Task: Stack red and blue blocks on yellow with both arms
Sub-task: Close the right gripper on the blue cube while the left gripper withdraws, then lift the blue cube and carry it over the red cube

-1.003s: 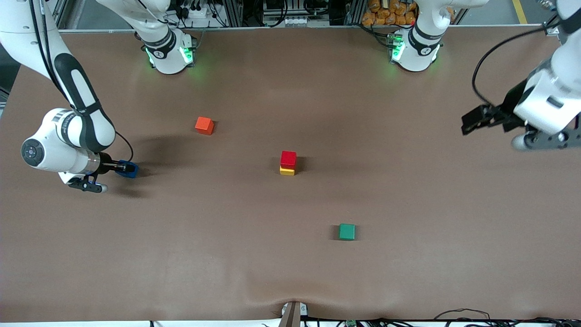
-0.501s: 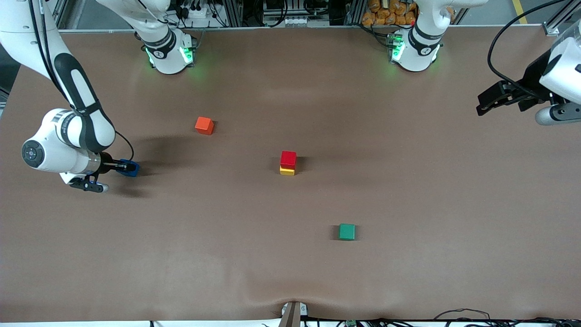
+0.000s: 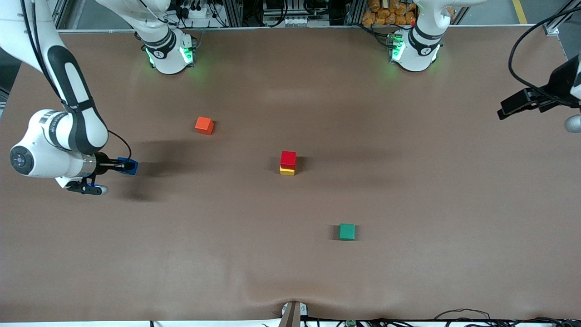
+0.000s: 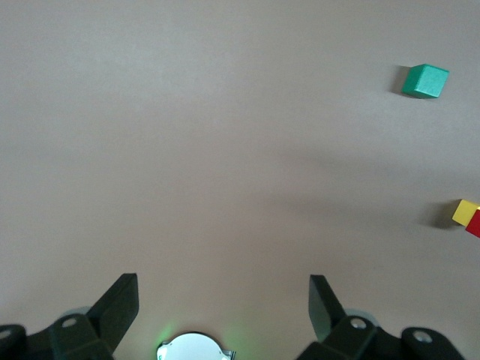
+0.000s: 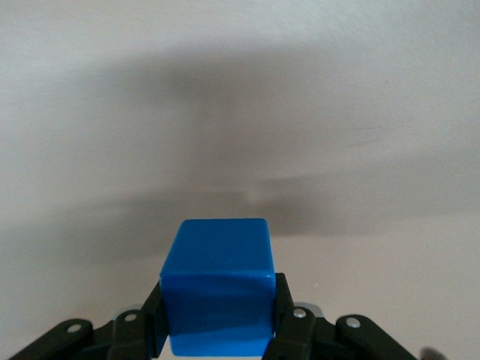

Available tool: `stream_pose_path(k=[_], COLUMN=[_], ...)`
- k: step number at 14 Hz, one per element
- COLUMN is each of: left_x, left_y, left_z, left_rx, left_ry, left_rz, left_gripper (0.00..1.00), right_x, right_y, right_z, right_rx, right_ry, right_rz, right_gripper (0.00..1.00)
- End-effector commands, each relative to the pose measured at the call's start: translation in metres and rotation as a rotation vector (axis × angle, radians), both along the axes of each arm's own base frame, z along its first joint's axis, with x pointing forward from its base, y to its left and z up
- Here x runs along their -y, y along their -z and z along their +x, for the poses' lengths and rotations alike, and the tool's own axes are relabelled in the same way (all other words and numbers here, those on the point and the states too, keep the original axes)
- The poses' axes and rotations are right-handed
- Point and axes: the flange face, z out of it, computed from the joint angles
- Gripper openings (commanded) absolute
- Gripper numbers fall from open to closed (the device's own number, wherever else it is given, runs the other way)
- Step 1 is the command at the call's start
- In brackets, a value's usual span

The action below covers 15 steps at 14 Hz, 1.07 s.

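The red block (image 3: 288, 158) sits on top of the yellow cube (image 3: 287, 171) at the middle of the table; both show at the edge of the left wrist view, the red block (image 4: 474, 223) beside the yellow cube (image 4: 464, 211). My right gripper (image 3: 127, 167) is shut on the blue block (image 3: 130, 166) near the right arm's end of the table, just above the surface. The right wrist view shows the blue block (image 5: 217, 294) held between both fingers. My left gripper (image 3: 513, 108) is open and empty, up in the air over the left arm's end of the table.
An orange-red cube (image 3: 204, 125) lies farther from the front camera than the stack, toward the right arm's end. A green cube (image 3: 347, 231) lies nearer to the front camera than the stack; it also shows in the left wrist view (image 4: 424, 80).
My left arm has drawn back toward its end of the table and risen. My right gripper with the blue block has lifted slightly, its wrist shifting toward its end of the table.
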Motion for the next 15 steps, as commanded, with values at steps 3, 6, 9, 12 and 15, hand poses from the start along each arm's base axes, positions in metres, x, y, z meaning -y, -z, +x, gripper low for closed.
stream_pose_path(k=[3,6,9,12,15], left_x=[-0.003,-0.007,-0.009,-0.008,-0.008], left_y=[-0.008,-0.007,-0.002,-0.005,-0.011], left_z=[-0.027,-0.037,-0.037,-0.036,-0.034], left_rx=[0.03,0.024,0.012,0.021,0.052], left_ry=[0.011,0.005,-0.001,0.0,0.0], left_rz=[0.016,0.017,0.017,0.018,0.018], left_gripper=[1.0,1.0,1.0,1.0,1.0], right_x=[-0.061,-0.111,-0.152,-0.219,-0.305], right_y=[-0.065,-0.1,-0.135,-0.162,-0.177], right_z=[0.004,0.011,0.015,0.008,-0.006], right_rx=[0.055,0.042,0.01,0.039,0.073], right_ry=[-0.105,-0.182,-0.146,-0.138,-0.162], right_rz=[0.021,0.026,0.052,0.024,0.003], right_gripper=[0.14,0.14,0.14,0.14,0.14])
